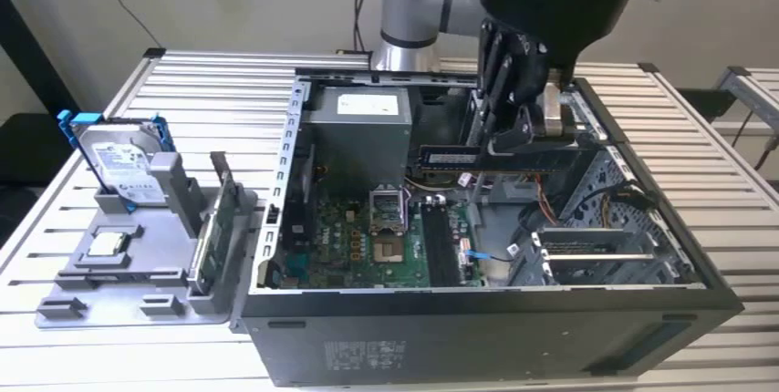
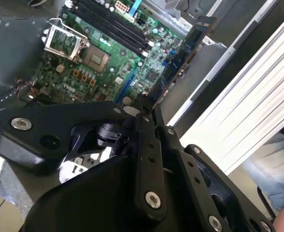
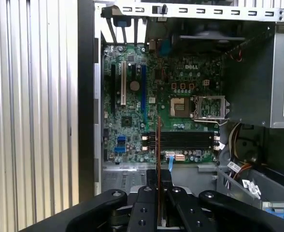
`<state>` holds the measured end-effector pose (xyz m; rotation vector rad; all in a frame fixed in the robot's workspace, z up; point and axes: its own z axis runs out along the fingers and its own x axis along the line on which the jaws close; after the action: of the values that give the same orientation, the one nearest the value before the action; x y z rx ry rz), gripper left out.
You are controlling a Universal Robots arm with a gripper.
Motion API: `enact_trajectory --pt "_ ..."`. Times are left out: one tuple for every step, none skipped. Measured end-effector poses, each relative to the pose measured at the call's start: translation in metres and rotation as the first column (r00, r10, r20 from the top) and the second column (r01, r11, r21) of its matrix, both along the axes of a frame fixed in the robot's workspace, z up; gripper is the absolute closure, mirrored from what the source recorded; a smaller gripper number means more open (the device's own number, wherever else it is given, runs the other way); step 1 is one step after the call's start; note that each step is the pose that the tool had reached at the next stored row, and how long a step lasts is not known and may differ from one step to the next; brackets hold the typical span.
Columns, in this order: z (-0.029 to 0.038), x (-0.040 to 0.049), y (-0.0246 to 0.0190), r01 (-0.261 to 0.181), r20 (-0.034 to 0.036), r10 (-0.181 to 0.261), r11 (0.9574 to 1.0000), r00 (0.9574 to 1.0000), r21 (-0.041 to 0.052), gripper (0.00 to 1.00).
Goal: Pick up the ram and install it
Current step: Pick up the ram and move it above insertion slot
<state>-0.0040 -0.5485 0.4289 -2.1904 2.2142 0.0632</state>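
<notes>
Gripper [image 1: 526,137] was found clamped on the ram [image 1: 512,157], its fingers [image 1: 499,64] closed on the stick's upper edge. The stick was held level and lengthwise over the open computer case [image 1: 487,328], toward the exterior view's right and in the upper half of that frame. In the first wrist view the gripper [image 3: 159,192] held the ram [image 3: 159,154] edge-on, lined over the motherboard [image 3: 132,121] and across the memory slots [image 3: 185,140]. In the second wrist view the ram [image 2: 185,53] projected from the gripper [image 2: 144,108] above the board [image 2: 84,63]. Inside the case, the exterior view showed the memory slots [image 1: 441,246] beside the processor socket [image 1: 387,210], with the grey power supply [image 1: 359,128] behind them. At the exterior view's left, a grey fixture [image 1: 122,292] rested on the slatted table [image 1: 207,91]. It carried a hard drive [image 1: 119,159] in a blue frame, upright, and a dark card [image 1: 210,246] standing on edge just beside the case wall.
</notes>
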Motion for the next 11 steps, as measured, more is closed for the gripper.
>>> enact_trajectory --pt "0.0000 0.0021 0.0000 0.000 0.0000 0.000 1.0000 1.0000 0.0000 0.86" --pt "0.0000 0.0037 0.0000 0.000 0.0000 0.000 1.0000 1.0000 0.0000 0.86" --pt "0.0000 0.0046 0.0000 0.000 0.0000 0.000 1.0000 1.0000 0.0000 0.86" --pt "0.0000 0.0047 0.0000 0.000 0.0000 0.000 1.0000 1.0000 0.0000 0.86" --pt "0.0000 0.0047 0.0000 0.000 0.0000 0.000 1.0000 1.0000 0.0000 0.86" --pt "0.0000 0.0047 0.0000 0.000 0.0000 0.000 1.0000 1.0000 0.0001 0.86" --pt "0.0000 0.0047 0.0000 0.000 0.0000 0.000 1.0000 1.0000 0.0001 0.86" --pt "0.0000 0.0048 0.0000 0.000 0.0000 0.000 1.0000 1.0000 0.0001 0.86" --pt "0.0000 0.0048 0.0000 0.000 0.0000 0.000 1.0000 1.0000 0.0001 0.86" --pt "0.0000 0.0048 0.0000 0.000 0.0000 0.000 1.0000 1.0000 0.0001 0.86" --pt "0.0000 0.0048 0.0000 0.000 0.0000 0.000 1.0000 1.0000 0.0000 0.86"
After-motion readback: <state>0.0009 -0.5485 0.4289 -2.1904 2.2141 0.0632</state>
